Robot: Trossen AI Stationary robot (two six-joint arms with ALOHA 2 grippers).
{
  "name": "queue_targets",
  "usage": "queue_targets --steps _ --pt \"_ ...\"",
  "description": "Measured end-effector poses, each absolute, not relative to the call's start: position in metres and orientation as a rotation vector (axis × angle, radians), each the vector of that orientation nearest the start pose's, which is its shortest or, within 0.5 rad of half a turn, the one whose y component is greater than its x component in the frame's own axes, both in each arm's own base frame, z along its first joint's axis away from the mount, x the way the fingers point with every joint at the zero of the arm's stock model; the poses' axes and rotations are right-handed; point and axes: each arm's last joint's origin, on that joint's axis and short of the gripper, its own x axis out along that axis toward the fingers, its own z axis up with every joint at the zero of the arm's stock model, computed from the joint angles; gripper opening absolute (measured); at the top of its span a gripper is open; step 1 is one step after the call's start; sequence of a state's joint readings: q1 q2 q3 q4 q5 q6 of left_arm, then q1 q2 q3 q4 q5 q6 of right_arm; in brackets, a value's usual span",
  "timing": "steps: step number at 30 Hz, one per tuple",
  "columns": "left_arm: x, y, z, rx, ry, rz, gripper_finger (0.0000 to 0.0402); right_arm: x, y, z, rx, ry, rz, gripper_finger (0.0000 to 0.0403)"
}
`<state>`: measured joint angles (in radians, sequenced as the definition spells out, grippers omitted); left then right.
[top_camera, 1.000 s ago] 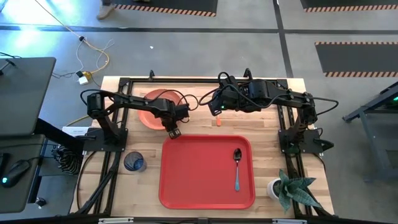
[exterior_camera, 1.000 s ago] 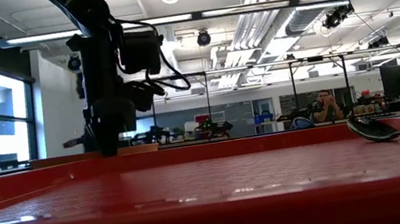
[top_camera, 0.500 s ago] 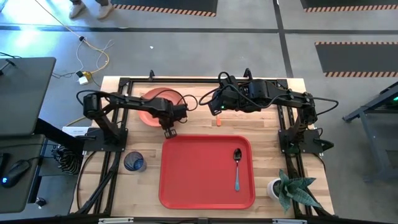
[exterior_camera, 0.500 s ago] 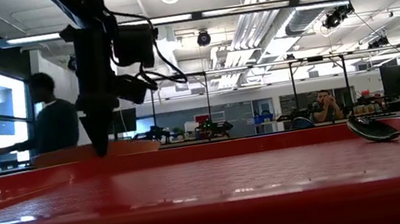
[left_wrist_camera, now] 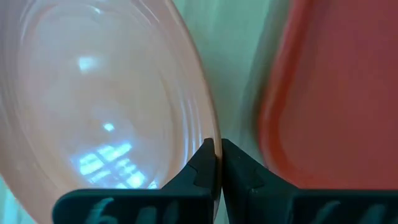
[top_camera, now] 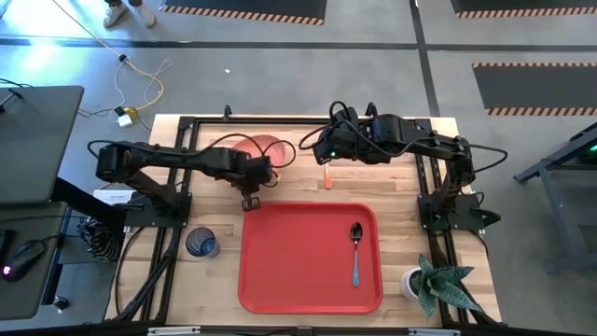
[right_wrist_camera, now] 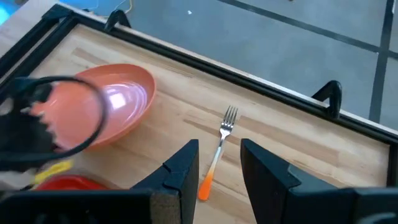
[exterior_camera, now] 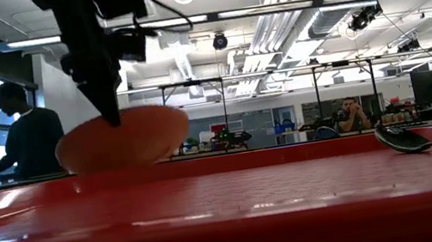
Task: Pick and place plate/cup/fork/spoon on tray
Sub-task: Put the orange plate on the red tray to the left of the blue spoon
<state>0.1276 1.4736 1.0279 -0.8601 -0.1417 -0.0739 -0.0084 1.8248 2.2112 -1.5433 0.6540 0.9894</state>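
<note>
The salmon-orange plate (top_camera: 266, 149) is tipped up off the table beyond the red tray's (top_camera: 280, 271) far left corner; it also shows in the low view (exterior_camera: 128, 139) and the right wrist view (right_wrist_camera: 118, 106). My left gripper (top_camera: 250, 196) is shut on its rim. My right gripper (right_wrist_camera: 217, 165) is open and empty above the orange-handled fork (right_wrist_camera: 219, 146), which lies flat on the wood (top_camera: 328, 179). The blue-handled spoon (top_camera: 355, 252) lies in the tray's right part. The blue cup (top_camera: 201, 245) stands on the table left of the tray. My left gripper pinches the plate's rim (left_wrist_camera: 208, 124) between its two fingers, on the side nearest the tray. The fingers (exterior_camera: 109, 107) come from above, pointing down. The plate hangs tilted below them with the held rim highest; whether its lower edge touches the table, I cannot tell.
A potted plant (top_camera: 437, 285) stands at the table's near right corner. Black arm frames (top_camera: 168, 205) stand at both table sides. A person (exterior_camera: 28, 142) stands beyond the table's far edge, and another (exterior_camera: 352, 112) sits farther back.
My left gripper has gone up with the plate's rim. The plate, which lay flat on the table, is now tipped up and raised, and has shifted a little toward the table's right. A person has walked into the low view.
</note>
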Motion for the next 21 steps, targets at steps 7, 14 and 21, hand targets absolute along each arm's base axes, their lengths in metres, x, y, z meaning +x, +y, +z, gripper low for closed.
queue_targets --steps 7,14,21 --pt "0.254 0.020 0.243 0.053 1.213 0.241 0.0001 0.329 -0.034 0.425 0.458 0.700 -1.051 0.0110" --pt "0.251 -0.005 0.252 0.227 1.190 0.076 0.0001 0.328 -0.048 0.426 0.439 0.708 -1.063 0.0110" --pt "0.251 -0.033 0.255 0.357 1.165 -0.065 0.0001 0.327 -0.055 0.426 0.392 0.732 -1.062 0.0110"
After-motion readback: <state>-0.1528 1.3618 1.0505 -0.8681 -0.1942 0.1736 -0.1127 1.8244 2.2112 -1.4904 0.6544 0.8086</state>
